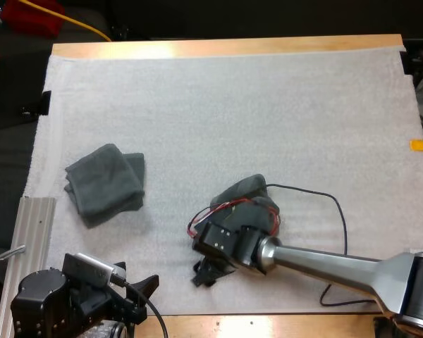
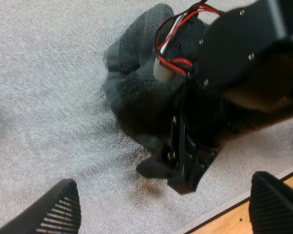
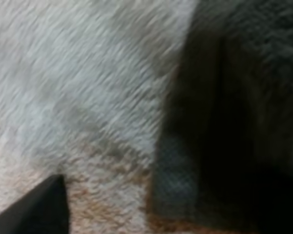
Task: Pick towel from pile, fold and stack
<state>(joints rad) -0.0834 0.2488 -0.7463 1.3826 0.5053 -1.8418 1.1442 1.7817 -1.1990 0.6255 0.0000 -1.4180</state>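
Pickup step: right gripper [image 1: 208, 271] down at the crumpled towel [image 1: 248, 189], lower centre of frame, jaws apart; left gripper [image 1: 144, 294] idles, spread wide, lower left. Next, I'd say: clamp it, lift.

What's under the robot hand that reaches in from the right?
A crumpled dark towel lies under the right gripper, on the white mat. The towel's far part shows; the gripper covers the rest.

Dark grey-green towel [image 1: 104, 184] at nine o'clock, second towel [image 1: 250, 189] same dark grey-green just past centre, black right gripper [image 1: 206, 271] on its silver arm, all over the white nubby mat [image 1: 268, 105] edged by tan wooden counter [image 1: 225, 48].
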